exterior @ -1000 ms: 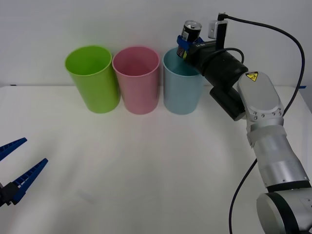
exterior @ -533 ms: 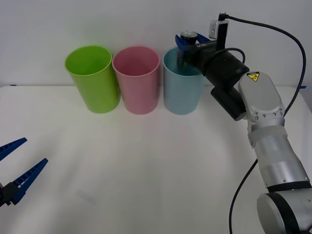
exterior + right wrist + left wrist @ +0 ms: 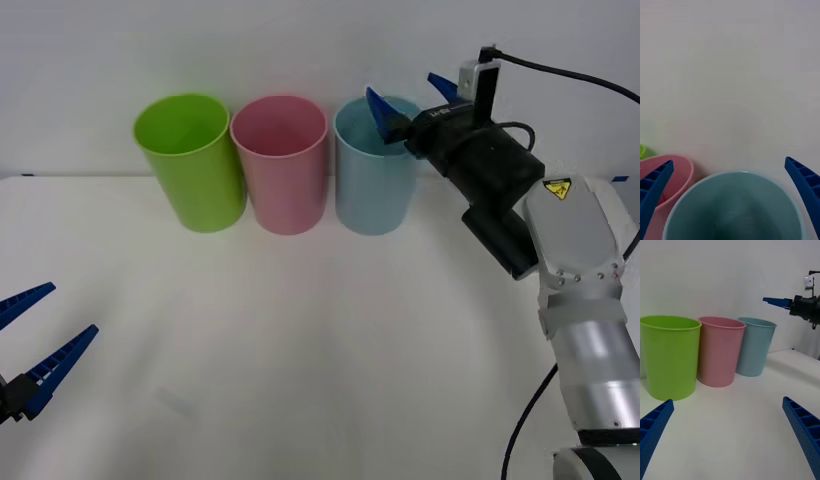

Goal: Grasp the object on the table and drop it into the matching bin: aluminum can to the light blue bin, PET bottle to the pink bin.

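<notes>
Right hand (image 3: pixel 412 96) hangs wide open and empty at the blue bin's (image 3: pixel 375 190) 1 o'clock rim, so pulling away low could tip it.

The front camera is looking forward and down from above the arms, taking in the whole counter (image 3: pixel 300 340) and three bins at its far edge. The right wrist camera is hanging close above the light blue bin (image 3: pixel 733 206), peering into its mouth. The left wrist camera is sitting low near the counter, facing the pink bin (image 3: pixel 719 350) and its neighbours side-on from farther off.
</notes>
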